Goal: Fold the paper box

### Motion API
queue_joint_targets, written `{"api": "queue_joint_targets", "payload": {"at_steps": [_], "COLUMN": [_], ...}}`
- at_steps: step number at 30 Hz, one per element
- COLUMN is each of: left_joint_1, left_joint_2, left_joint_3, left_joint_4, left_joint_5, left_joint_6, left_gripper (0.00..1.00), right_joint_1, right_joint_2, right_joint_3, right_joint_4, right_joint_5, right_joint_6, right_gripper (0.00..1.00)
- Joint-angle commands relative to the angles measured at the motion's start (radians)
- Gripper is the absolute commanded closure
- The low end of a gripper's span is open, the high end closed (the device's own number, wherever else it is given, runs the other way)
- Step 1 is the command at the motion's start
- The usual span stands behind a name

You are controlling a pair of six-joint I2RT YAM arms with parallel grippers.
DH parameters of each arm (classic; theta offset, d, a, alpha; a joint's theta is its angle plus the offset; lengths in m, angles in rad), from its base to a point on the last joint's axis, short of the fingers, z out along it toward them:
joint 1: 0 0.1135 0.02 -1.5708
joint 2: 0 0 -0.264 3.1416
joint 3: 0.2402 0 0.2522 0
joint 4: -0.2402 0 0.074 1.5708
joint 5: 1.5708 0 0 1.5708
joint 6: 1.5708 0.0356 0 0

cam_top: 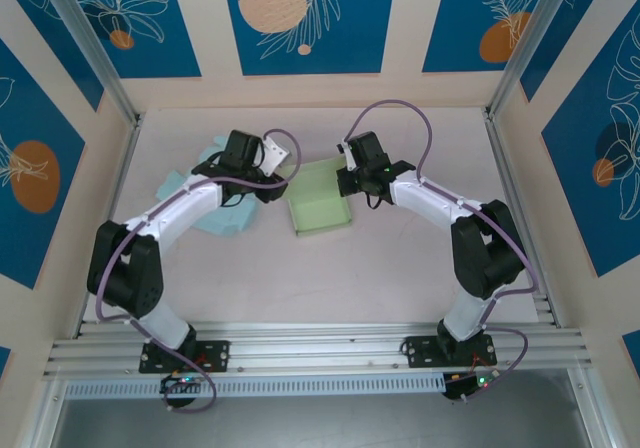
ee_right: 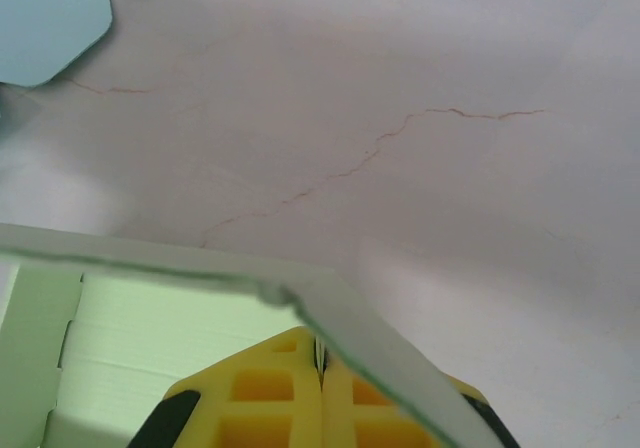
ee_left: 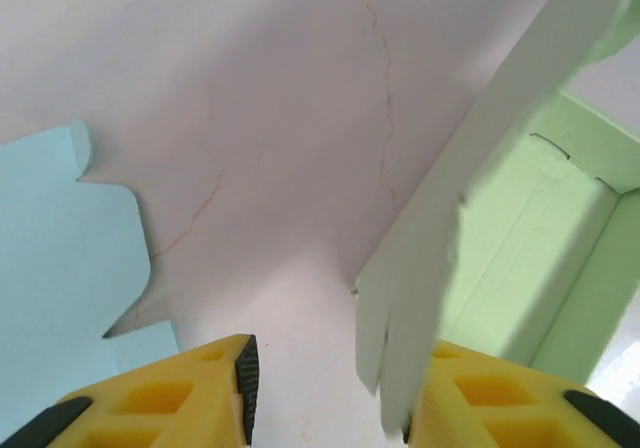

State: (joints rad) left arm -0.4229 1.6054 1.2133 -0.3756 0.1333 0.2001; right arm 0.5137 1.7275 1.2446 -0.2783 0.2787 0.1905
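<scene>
The light green paper box (cam_top: 320, 200) sits partly formed at the table's middle, its walls up. My left gripper (cam_top: 278, 186) is at its left wall. In the left wrist view that gripper (ee_left: 330, 393) is open, and the upright green wall (ee_left: 450, 258) stands between the fingers, close against the right finger (ee_left: 500, 403). My right gripper (cam_top: 347, 180) is at the box's far right corner. Its yellow fingers (ee_right: 280, 398) are pressed together on the wall (ee_right: 390, 353) near the corner, a thin sheet edge showing in the seam.
A light blue flat paper sheet (cam_top: 215, 213) lies left of the box under my left arm, and its notched edge (ee_left: 60, 258) shows in the left wrist view. The pale pink table (cam_top: 380, 268) has bare room in front of the box.
</scene>
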Motion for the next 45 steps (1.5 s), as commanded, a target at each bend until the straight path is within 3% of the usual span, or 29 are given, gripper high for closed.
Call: {"api": "queue_joint_targets", "payload": {"at_steps": [1,12,17,30,45], "left_joint_1": [0.007,-0.009,-0.023,-0.039,-0.101], "left_joint_2": [-0.030,-0.016,0.007,0.028,-0.011], "left_joint_3": [-0.045,-0.067,-0.054,-0.062,-0.214], "left_joint_4": [0.014,0.082,0.099,0.197,0.388], "left_joint_5": [-0.002,0.018,0.008,0.001,-0.057], "left_joint_6": [-0.048,-0.116,-0.153,-0.419,-0.485], "left_gripper": [0.60,0.68,0.82,0.97,1.00], "right_joint_1": [0.011,0.025,0.032,0.105,0.170], "right_joint_2": [-0.013,-0.011,-0.010,-0.004,-0.027], "right_joint_3": [0.005,0.008,0.007,-0.034,-0.129], "right_joint_4": [-0.006,-0.014,-0.012,0.073,0.229], "right_joint_5": [0.022,0.033,0.049,0.183,0.250], "right_joint_6": [-0.007,0.004,0.013,0.057,0.131], "right_gripper": [0.97,0.97,0.97,1.00,1.00]}}
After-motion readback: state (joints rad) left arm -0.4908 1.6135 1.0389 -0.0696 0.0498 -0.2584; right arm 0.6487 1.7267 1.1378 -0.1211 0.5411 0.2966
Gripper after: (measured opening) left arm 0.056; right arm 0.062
